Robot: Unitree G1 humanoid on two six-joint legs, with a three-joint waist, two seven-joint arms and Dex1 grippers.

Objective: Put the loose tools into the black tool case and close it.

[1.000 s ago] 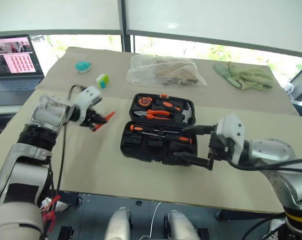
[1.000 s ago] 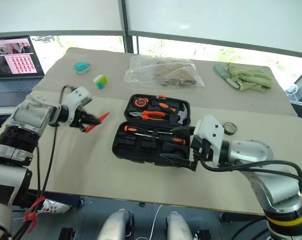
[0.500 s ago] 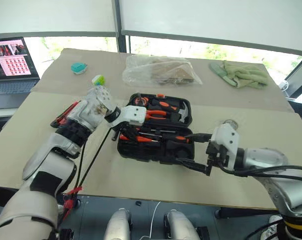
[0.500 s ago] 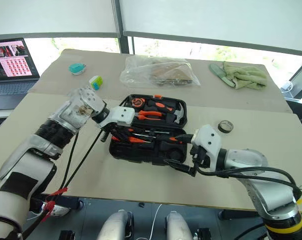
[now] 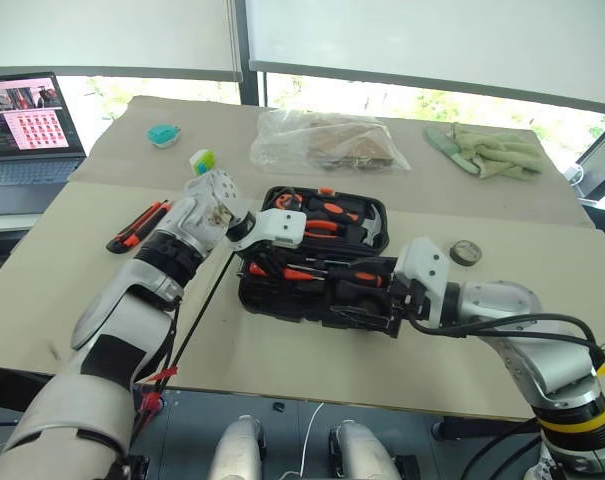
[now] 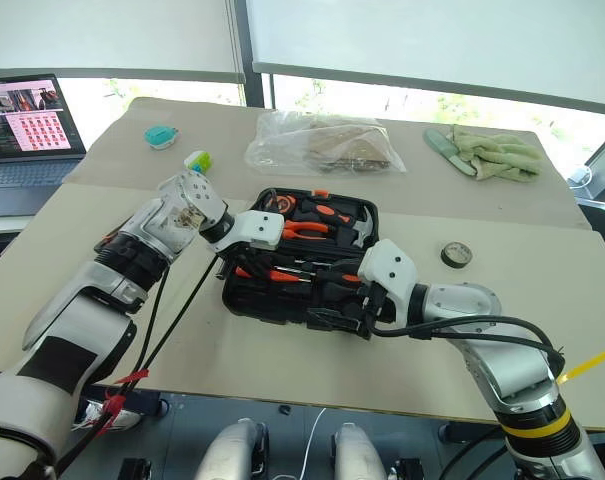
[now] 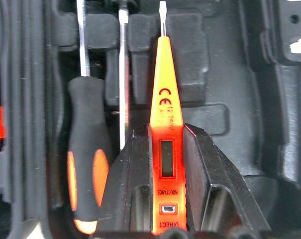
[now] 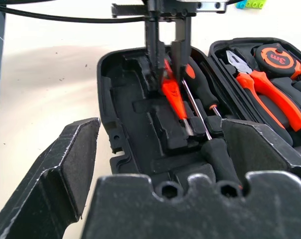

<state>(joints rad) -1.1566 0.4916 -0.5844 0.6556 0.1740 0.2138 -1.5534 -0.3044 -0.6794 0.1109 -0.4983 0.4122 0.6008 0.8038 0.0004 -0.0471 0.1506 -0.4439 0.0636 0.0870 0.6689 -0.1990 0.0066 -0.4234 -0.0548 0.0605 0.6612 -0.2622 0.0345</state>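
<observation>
The black tool case [image 5: 250, 296] lies open at mid table, with hammer [image 5: 374, 226] and pliers [image 5: 317, 227] in its far half. My left gripper [image 7: 165, 167] points down into the near half, shut on the slim all-orange screwdriver [image 7: 162, 119], whose tip rests among the moulded slots. A black-and-orange screwdriver [image 7: 85, 159] lies in the slot beside it. My right gripper [image 5: 370, 292] stands wide open at the case's near right end, holding nothing. The orange-and-black utility knife [image 5: 137, 226] lies on the table left of the case. The small dark tape roll [image 5: 465, 252] sits right of it.
A clear plastic bag [image 5: 322, 141] lies behind the case, and a green towel [image 5: 487, 151] at the back right. A teal gadget [image 5: 164, 133] and a green-white one [image 5: 202, 160] sit at the back left. A laptop [image 5: 27, 125] stands beyond the table's left edge.
My left arm swung right from the table's left side with the orange screwdriver and tipped it down into the case's near half. My right gripper edged closer to the case's end.
</observation>
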